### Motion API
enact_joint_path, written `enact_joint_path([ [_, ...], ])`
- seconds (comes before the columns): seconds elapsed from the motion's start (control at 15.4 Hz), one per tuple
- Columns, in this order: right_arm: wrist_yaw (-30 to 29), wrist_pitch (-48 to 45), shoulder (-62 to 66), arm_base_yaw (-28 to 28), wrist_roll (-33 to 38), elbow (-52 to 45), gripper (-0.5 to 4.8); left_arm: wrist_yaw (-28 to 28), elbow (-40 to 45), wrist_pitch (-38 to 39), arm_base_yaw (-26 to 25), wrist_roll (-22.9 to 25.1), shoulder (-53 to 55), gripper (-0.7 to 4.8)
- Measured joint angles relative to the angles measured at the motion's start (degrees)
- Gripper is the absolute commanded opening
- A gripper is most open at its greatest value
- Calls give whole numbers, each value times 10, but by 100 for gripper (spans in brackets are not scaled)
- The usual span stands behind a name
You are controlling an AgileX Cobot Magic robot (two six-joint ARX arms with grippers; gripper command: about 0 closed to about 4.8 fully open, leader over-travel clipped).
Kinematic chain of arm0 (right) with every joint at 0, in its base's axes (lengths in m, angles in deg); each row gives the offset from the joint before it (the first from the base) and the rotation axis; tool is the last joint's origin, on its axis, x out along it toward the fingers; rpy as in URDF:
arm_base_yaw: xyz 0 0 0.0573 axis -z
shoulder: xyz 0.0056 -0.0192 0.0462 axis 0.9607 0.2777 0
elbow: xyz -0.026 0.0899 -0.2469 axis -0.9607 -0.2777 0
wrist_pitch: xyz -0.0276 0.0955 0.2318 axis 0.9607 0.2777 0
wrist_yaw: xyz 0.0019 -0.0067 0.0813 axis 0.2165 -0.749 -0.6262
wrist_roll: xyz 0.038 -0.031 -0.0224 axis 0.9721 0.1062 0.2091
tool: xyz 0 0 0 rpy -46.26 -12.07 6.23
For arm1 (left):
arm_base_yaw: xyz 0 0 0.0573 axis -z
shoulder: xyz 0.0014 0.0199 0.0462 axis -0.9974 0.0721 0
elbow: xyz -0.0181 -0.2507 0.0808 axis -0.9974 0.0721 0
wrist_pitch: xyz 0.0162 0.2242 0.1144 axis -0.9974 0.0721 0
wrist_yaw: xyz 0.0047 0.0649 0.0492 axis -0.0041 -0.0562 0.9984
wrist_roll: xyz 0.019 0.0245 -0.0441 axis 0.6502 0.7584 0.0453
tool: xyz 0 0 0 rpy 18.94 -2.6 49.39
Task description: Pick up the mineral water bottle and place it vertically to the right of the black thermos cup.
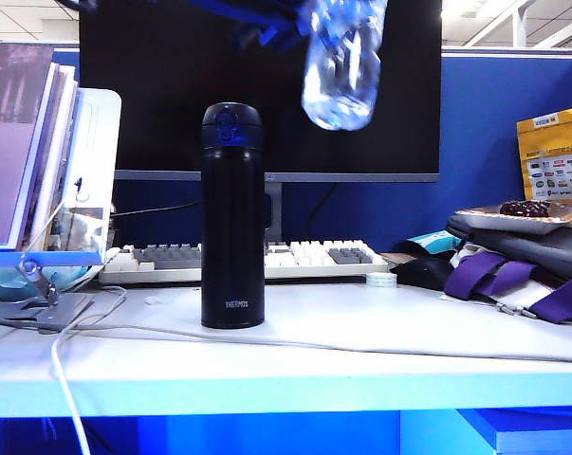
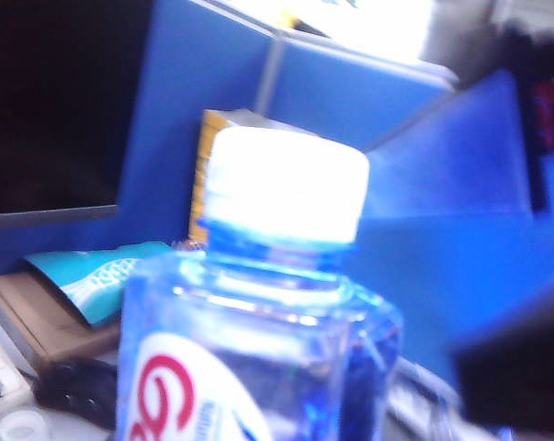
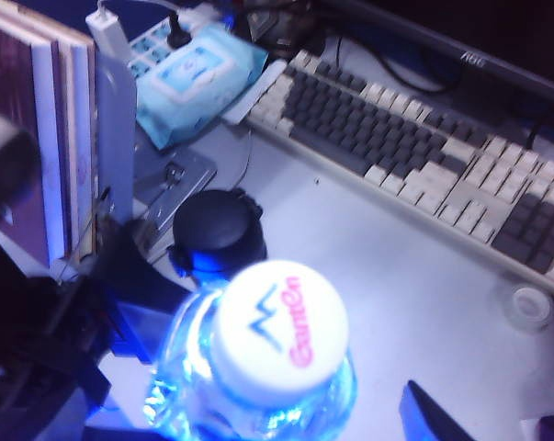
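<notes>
The mineral water bottle (image 1: pixel 342 62) hangs tilted in the air, above and to the right of the black thermos cup (image 1: pixel 232 218); its top runs out of the exterior view. The thermos stands upright on the white desk (image 1: pixel 380 351), with its lid (image 3: pixel 218 230) just beyond the bottle's white cap (image 3: pixel 278 329). My left gripper (image 2: pixel 258 409) is shut on the bottle, whose cap (image 2: pixel 286 184) and red-lettered label (image 2: pixel 180 395) fill its view. My right gripper (image 3: pixel 258 424) is open, its dark finger (image 3: pixel 431 415) apart from the bottle.
A keyboard (image 1: pixel 267 258) and a monitor (image 1: pixel 172 85) stand behind the thermos. Books (image 1: pixel 29 142) lean at the left. A white cable (image 1: pixel 267 337) crosses the desk. At the right lie a black mouse (image 1: pixel 423 273), a tape roll (image 1: pixel 381 279) and a bag with purple straps (image 1: pixel 523 270).
</notes>
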Motion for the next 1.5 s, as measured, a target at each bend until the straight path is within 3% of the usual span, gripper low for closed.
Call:
enact_joint_path([
  [0.13,0,-24,0,0,0,0,479,21,0,-62,0,-16,-2,-3],
  [0.46,-28,-91,15,0,33,0,479,23,-9,-71,21,-16,-4,-3],
  [0.52,-30,-93,17,-1,37,0,459,24,-9,-74,24,-14,-4,-3],
  [0.65,-32,-95,18,-1,41,0,297,21,-10,-74,26,-13,-4,-3],
  [0.85,-46,-93,18,-3,42,0,181,22,-11,-73,25,-12,-3,-2],
  [0.91,-45,-90,18,-3,42,0,165,22,-11,-72,25,-9,-3,0],
  [1.04,-45,-90,18,-3,42,0,140,22,-11,-71,25,-6,-3,86],
  [1.11,-45,-90,18,-3,41,0,137,22,-11,-71,25,-6,-3,162],
  [1.17,-45,-90,18,-3,40,0,137,20,-11,-70,25,-6,-3,448],
  [1.24,-40,-88,18,-3,39,0,137,13,-11,-67,25,-4,-3,479],
  [1.5,-17,-78,21,0,33,-4,114,-8,-14,-71,27,-2,-5,479],
])
